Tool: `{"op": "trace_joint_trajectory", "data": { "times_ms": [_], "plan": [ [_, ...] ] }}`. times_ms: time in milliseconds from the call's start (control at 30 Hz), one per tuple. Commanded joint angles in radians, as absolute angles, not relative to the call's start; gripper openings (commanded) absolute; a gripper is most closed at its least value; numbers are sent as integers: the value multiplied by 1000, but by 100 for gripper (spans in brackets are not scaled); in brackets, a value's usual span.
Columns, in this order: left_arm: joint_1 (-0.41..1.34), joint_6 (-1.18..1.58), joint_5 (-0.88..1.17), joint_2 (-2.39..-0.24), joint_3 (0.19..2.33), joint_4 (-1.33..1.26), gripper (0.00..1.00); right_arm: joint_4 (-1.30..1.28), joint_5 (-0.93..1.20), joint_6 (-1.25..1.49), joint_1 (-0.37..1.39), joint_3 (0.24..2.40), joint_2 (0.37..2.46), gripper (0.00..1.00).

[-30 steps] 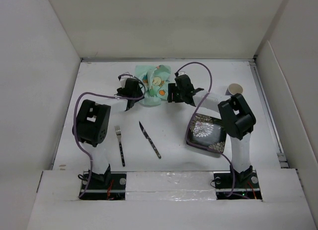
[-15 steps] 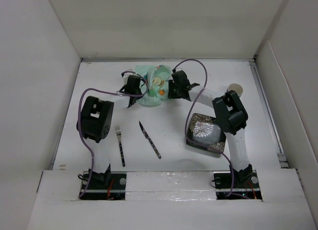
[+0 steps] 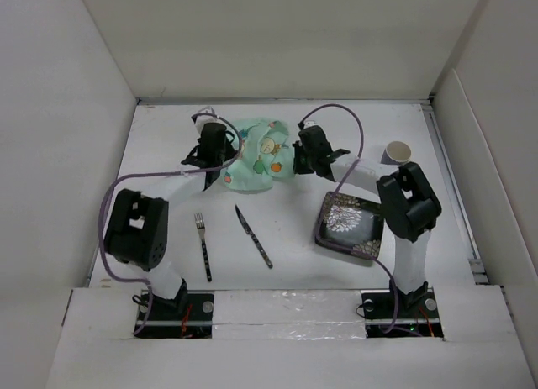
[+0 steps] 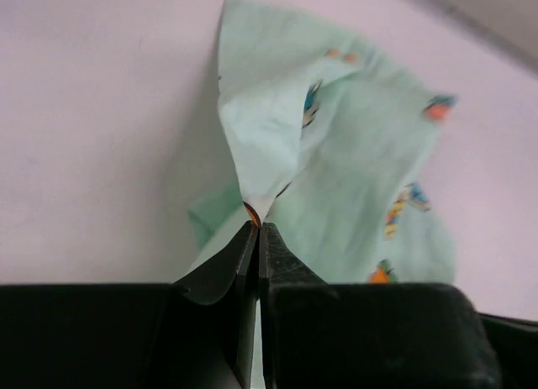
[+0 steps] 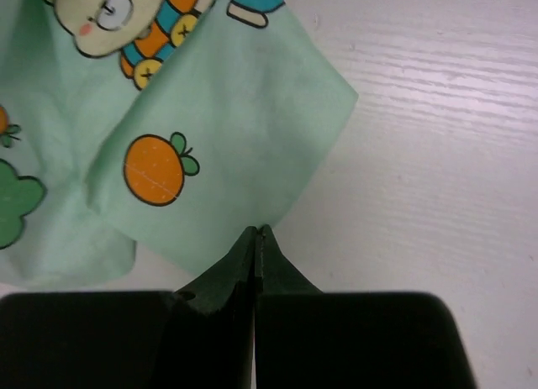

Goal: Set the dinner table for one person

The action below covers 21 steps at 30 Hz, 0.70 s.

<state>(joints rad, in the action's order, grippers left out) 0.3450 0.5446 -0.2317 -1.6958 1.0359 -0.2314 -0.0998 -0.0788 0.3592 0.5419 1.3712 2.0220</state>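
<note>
On the white dinner table (image 3: 403, 120) lies a crumpled mint-green placemat (image 3: 256, 158) with cartoon prints, towards the back. My left gripper (image 3: 220, 158) is at its left side. In the left wrist view that gripper (image 4: 256, 228) is shut on a raised fold of the placemat (image 4: 361, 170). My right gripper (image 3: 296, 162) is at the cloth's right side. The right wrist view shows this gripper (image 5: 257, 231) shut on the edge of the placemat (image 5: 227, 112), beside an orange print.
A fork (image 3: 203, 246) and a knife (image 3: 253, 235) lie side by side nearer the arms' bases. A dark square plate (image 3: 350, 225) with a flower pattern sits under the right arm. A paper cup (image 3: 398, 151) stands at the far right. White panels wall the table.
Both grippers went from open to shut on the placemat. The left gripper rose and the right one stayed nearly in place, and the cloth now lies wider between them.
</note>
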Motion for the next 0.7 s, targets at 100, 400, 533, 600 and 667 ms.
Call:
{"op": "trace_joint_trajectory", "data": {
  "times_ms": [100,400,533,600,667],
  "plan": [
    [345,568,-213,-1419,988,-302,0,44,-97,354,588,1203,1687,0],
    [331,566,-345,-1194,1019,-293,0,-34,41,388,554,1196,1293,0],
    [156,646,-99,-1256,1101,-310,0,-43,150,433,445,1297,1336,0],
    [135,663,-7,-1320,1164,-298,0,-64,172,401,455,1342,1373,0],
    [126,647,32,-1362,1209,-276,0,-135,126,333,532,1367,1423,2]
  ]
}}
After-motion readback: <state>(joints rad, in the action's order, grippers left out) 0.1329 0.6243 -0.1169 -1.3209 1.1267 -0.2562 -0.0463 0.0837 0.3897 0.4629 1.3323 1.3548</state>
